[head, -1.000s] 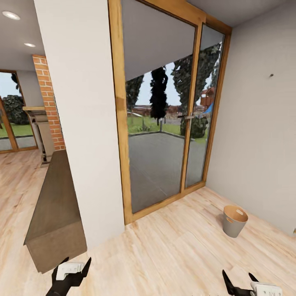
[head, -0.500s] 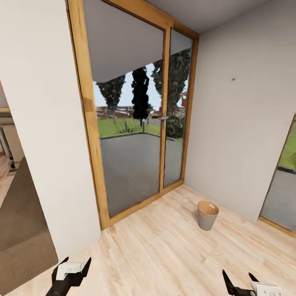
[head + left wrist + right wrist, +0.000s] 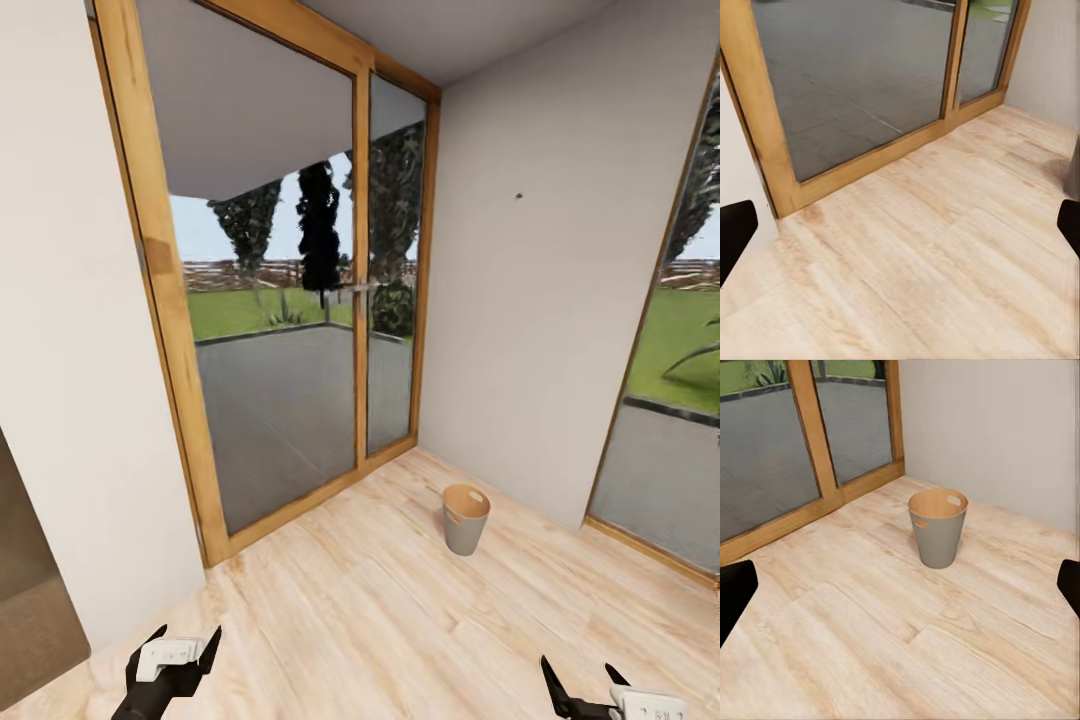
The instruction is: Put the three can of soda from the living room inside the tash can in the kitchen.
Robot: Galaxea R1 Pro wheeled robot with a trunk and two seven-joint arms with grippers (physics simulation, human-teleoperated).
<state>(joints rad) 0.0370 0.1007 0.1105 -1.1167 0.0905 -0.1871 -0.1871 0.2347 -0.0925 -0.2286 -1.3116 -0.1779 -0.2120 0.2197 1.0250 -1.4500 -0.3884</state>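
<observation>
We face a corner of the room where a tall wood-framed glass door (image 3: 290,300) meets a plain white wall (image 3: 530,300), and through the glass we see a grey terrace, grass and dark trees. The tash can (image 3: 466,519) stands upright on the light wood floor (image 3: 400,620) near that corner, a little out from the white wall and apart from the door frame; it is pale grey outside and coppery brown inside, with handle slots cut near its rim, and we can see nothing lying in it. From the right wrist view the tash can (image 3: 938,527) sits ahead of the fingers on bare planks, with the door frame behind it. At the lower edge of the head view our left gripper (image 3: 183,640) hangs low over the floor with its two dark fingers spread apart and nothing between them; in the left wrist view the fingertips (image 3: 735,232) sit at opposite edges with only floor boards and the door's lower rail (image 3: 870,161) between. Our right gripper (image 3: 580,685) is likewise released, its fingers parted and empty, and its fingertips (image 3: 735,592) frame open floor. Another glazed opening (image 3: 670,400) stands at the right.
</observation>
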